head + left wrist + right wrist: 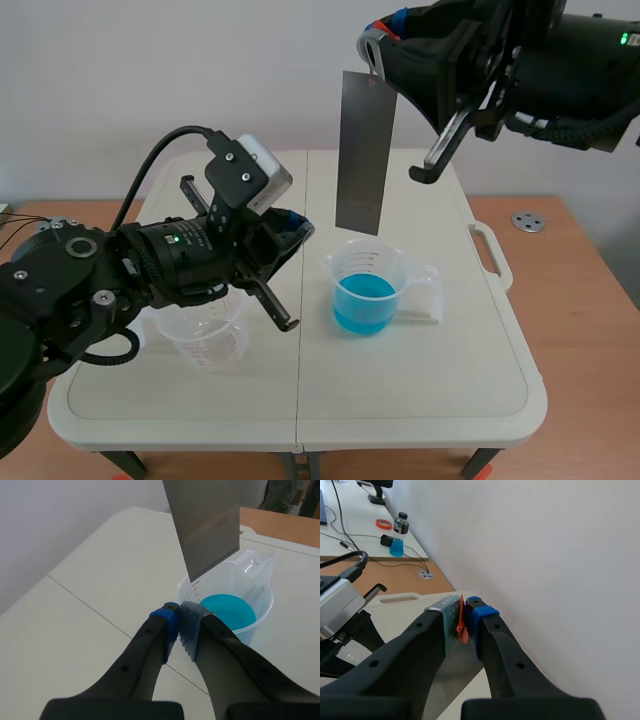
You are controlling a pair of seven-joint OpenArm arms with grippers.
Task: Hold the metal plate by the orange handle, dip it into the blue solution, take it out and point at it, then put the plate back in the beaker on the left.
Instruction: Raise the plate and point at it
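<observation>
A long grey metal plate (362, 150) hangs upright in the air above a clear beaker of blue solution (364, 290). My right gripper (378, 42), high over the table, is shut on the plate's orange handle (461, 621). My left gripper (296, 232) is shut on nothing, and its tips (179, 622) sit close to the beaker's rim (200, 582), just left of the plate's lower end (210, 535). An empty clear beaker (208, 335) stands at the left, partly hidden under my left arm.
The white folding table (440, 390) has a carry handle (488, 255) at its right edge. A round metal fitting (527, 222) lies on the wooden desk top beyond it. The wall stands close behind the table.
</observation>
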